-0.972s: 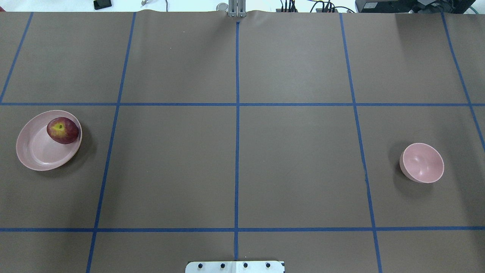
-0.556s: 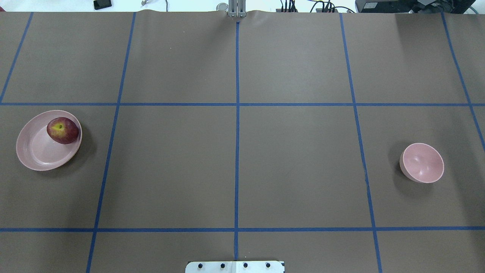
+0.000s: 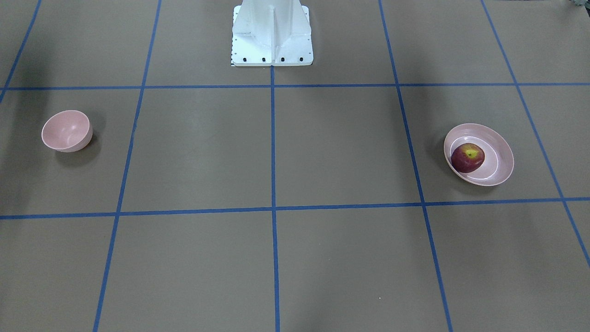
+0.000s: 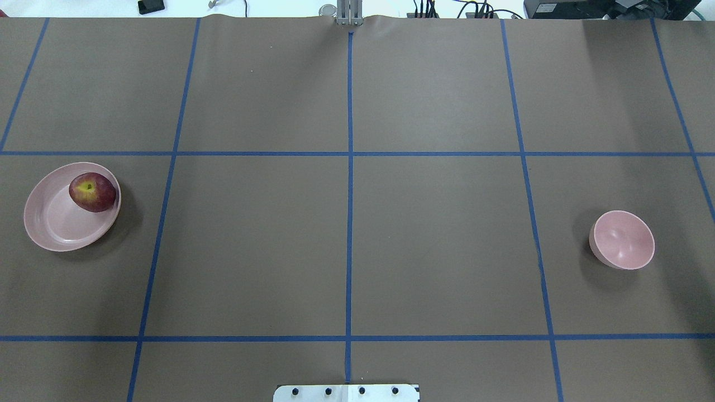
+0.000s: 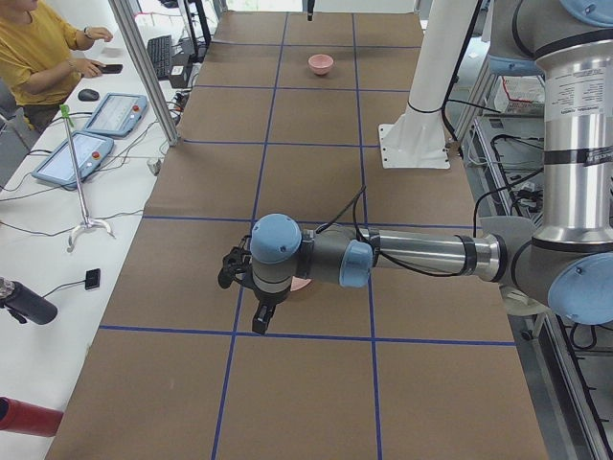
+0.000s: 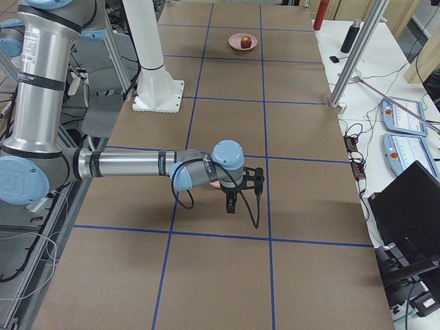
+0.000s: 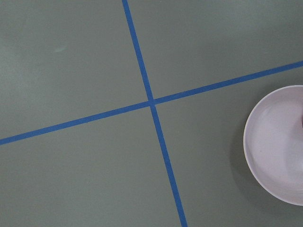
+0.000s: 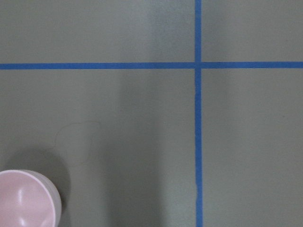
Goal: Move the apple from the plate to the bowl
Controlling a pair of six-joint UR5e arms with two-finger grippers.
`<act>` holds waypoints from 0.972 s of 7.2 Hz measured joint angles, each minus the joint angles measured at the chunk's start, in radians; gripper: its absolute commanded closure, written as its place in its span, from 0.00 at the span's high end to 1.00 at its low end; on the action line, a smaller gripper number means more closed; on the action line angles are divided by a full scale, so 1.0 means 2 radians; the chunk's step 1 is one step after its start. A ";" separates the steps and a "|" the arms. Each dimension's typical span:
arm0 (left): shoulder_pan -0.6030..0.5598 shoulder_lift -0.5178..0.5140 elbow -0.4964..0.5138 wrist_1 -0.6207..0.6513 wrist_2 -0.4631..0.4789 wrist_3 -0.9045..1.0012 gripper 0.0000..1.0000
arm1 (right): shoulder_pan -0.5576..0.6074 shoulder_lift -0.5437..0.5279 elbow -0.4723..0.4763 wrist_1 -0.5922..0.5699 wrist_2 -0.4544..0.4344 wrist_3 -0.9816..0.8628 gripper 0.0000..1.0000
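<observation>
The dark-red apple (image 4: pixel 93 192) with a yellow stem patch lies in the wide pink plate (image 4: pixel 56 223) at the table's left; both also show in the front-facing view, the apple (image 3: pixel 467 157) in the plate (image 3: pixel 500 157). The small deep pink bowl (image 4: pixel 623 240) stands empty at the right. My left gripper (image 5: pixel 261 322) shows only in the exterior left view, held above the table by the plate; I cannot tell if it is open or shut. My right gripper (image 6: pixel 232 206) shows in the exterior right and left views, above the bowl's area; I cannot tell its state either.
The brown table carries a grid of blue tape lines. The white robot base (image 3: pixel 272 34) stands at the middle of the near edge. An operator (image 5: pixel 38 48) sits at a side desk with pendants and cables.
</observation>
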 measured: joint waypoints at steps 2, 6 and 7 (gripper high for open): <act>0.000 0.000 0.003 -0.002 0.000 0.000 0.98 | -0.077 -0.004 -0.001 0.092 -0.016 0.115 1.00; 0.000 0.000 0.007 -0.005 0.000 0.000 0.98 | -0.180 -0.036 -0.027 0.232 -0.101 0.185 0.86; 0.000 0.001 0.007 -0.005 0.000 0.000 0.98 | -0.194 -0.036 -0.047 0.257 -0.112 0.188 0.26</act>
